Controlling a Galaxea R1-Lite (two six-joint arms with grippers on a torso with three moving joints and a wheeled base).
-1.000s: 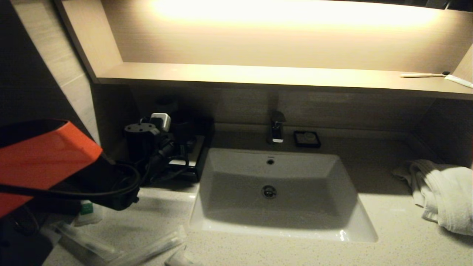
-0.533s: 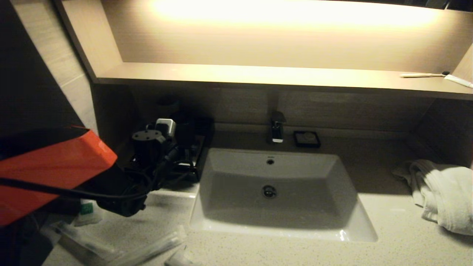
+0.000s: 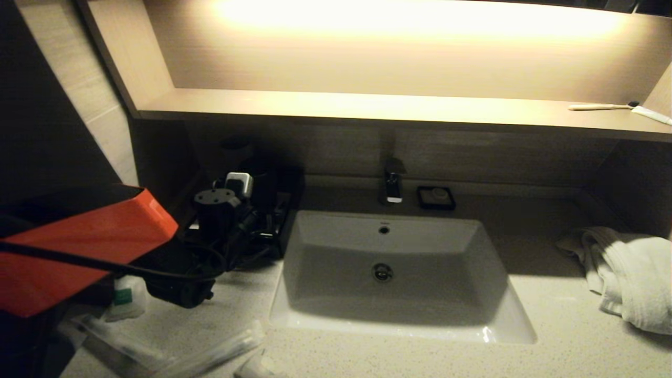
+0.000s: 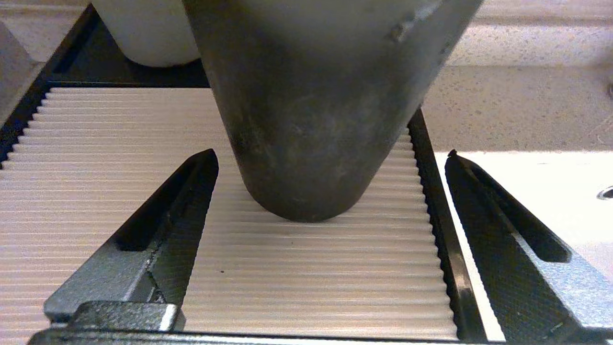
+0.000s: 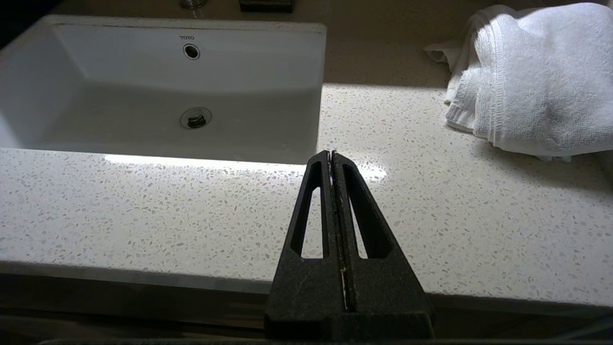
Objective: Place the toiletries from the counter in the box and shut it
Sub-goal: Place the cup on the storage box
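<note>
At the lower left of the head view we find the toiletries (image 3: 173, 357) lying loose on the counter (image 3: 551, 346): slim clear-wrapped sticks, a white sachet with a green label (image 3: 126, 298) just above them, and a small white tube (image 3: 252, 367) at the bottom edge. Just right of and above these, in the left-centre of the frame, our left gripper (image 3: 262, 231) reaches over the box (image 3: 281, 231), which sits beside the basin (image 3: 404, 273). From the left wrist view we see its fingers (image 4: 163, 230) spread wide and holding nothing, one over the ribbed pale top panel (image 4: 96, 167) and the other out past the box's black edge, with a dark round cup (image 4: 306, 120) standing on the panel between and ahead of them. We judge the step in hand to be opening the box, since no drawer shows pulled out yet. To do it well, we should avoid the cup, because a nudge could tip it, and find the drawer's front edge, which none of the views shows, before closing; a slow, level pull should keep the box from sliding on the stone. Further right, past the tap (image 3: 394, 184) and the soap dish (image 3: 436, 197), our right gripper (image 5: 332, 155) waits well above the counter's near edge, fingers pressed together on nothing, with the white towel (image 3: 630, 273) at the far right.
</note>
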